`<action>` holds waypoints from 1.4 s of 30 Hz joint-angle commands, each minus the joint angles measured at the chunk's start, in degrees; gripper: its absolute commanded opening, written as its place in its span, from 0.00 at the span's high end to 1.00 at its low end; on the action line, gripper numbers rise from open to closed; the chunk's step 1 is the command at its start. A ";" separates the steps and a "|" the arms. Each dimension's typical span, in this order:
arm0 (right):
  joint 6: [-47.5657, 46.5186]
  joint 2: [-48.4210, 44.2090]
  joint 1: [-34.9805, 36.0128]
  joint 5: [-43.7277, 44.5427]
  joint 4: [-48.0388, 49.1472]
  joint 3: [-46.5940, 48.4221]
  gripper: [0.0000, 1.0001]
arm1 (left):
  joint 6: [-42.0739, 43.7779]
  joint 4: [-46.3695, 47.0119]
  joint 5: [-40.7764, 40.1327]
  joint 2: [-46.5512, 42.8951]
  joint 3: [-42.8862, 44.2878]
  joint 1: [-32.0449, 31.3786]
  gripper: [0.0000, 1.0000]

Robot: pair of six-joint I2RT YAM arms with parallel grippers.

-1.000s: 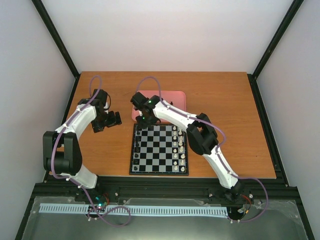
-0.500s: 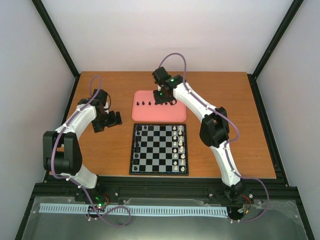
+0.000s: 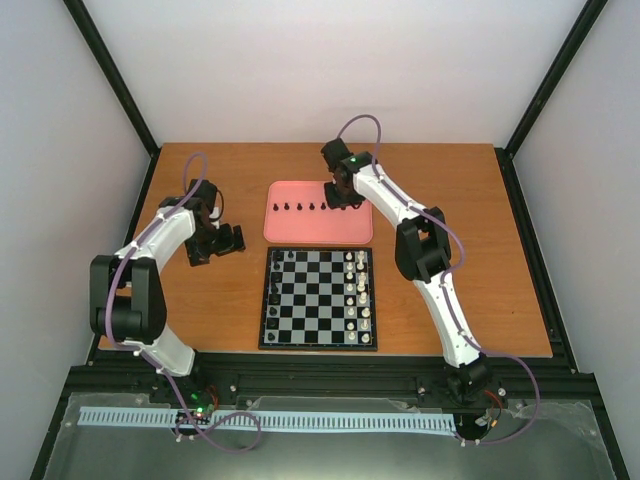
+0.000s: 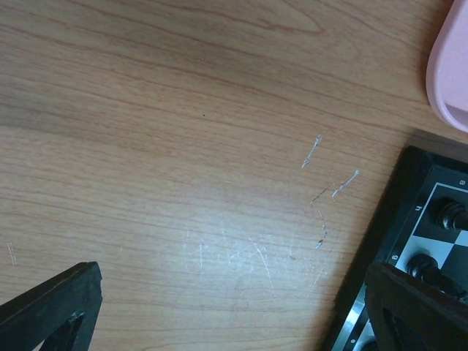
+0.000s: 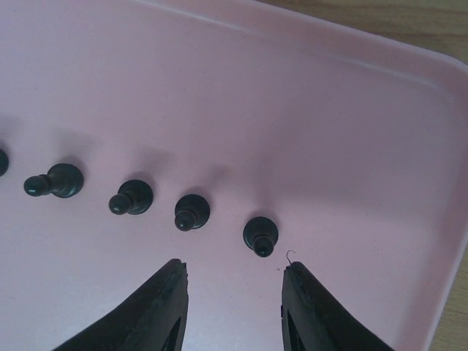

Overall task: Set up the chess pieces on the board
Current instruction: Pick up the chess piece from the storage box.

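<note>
Several tiny black pawns stand in a row on the pink tray (image 3: pixel 300 228); the right wrist view shows the nearest pawn (image 5: pixel 260 235) just ahead of my fingertips, with more (image 5: pixel 191 212) (image 5: pixel 131 197) (image 5: pixel 57 181) to its left. My right gripper (image 5: pixel 232 272) is open and empty above the tray (image 5: pixel 307 110), over its right end in the top view (image 3: pixel 346 200). The board (image 3: pixel 318 298) lies in front of the tray, with black pieces (image 3: pixel 275 290) down its left column and white ones on the right. My left gripper (image 3: pixel 222 240) is open over bare wood, left of the board's corner (image 4: pixel 431 219).
White chess pieces (image 3: pixel 358 295) fill two columns on the board's right side. The tray's corner (image 4: pixel 447 73) shows at the top right of the left wrist view. The wooden table (image 3: pixel 450 240) ends at black frame rails on all sides but the far one.
My right arm has swung from the board's far-left corner back over the tray, ending above its right end. A black piece now stands at the board's far left. The left arm has barely moved.
</note>
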 commanded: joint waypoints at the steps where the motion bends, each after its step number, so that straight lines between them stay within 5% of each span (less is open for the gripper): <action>1: -0.39 0.90 0.15 0.95 0.27 0.69 0.58 | 1.07 0.44 0.28 0.92 2.43 0.22 0.00; 31: -1.79 4.76 -2.45 -1.35 1.97 3.67 0.68 | 0.60 0.02 -0.21 4.90 5.09 0.32 0.00; 42: -1.97 5.69 -3.13 -2.13 1.80 3.72 0.81 | 0.46 -0.24 0.45 6.59 6.52 0.26 0.00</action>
